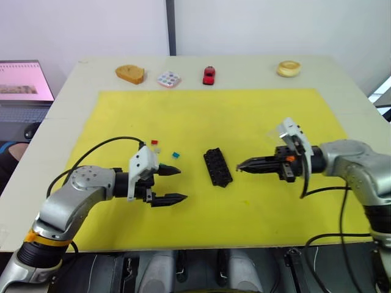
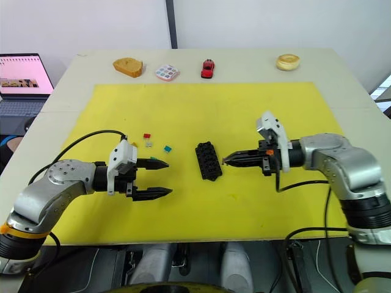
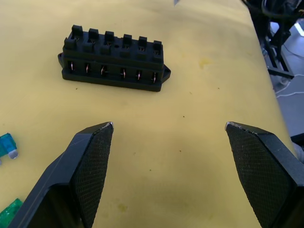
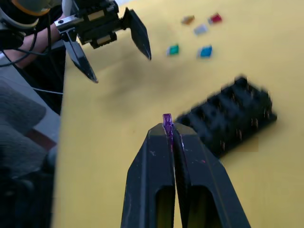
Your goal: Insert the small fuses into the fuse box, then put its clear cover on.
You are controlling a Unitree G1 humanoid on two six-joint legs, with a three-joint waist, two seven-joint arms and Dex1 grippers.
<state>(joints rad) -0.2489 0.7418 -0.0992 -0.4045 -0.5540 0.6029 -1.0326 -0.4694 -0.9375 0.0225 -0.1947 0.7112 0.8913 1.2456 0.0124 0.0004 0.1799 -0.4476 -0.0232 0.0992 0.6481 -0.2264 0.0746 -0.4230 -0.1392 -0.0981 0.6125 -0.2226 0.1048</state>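
Purple fuse pinched beside the box

On the table (image 1: 67, 116), a yellow mat (image 1: 244, 116) carries the black fuse box (image 1: 217, 166) between both arms. Left gripper (image 1: 172, 184) hovers with fingers spread wide, empty. Right gripper (image 4: 169, 130) has fingers pressed together on a purple fuse (image 4: 167, 120), near the box. Loose fuses (image 2: 157, 146) lie beside the left gripper.

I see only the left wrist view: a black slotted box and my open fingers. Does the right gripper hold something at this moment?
Observer: Yes. The right gripper is shut on a tiny purple plastic fuse.
Operator: Where is it relative to the box?
Observer: Its tips point at the small black plastic fuse box from the robot's right, close by.
Operator: Any loose fuses?
Observer: Five small loose fuses lie on the yellow mat.
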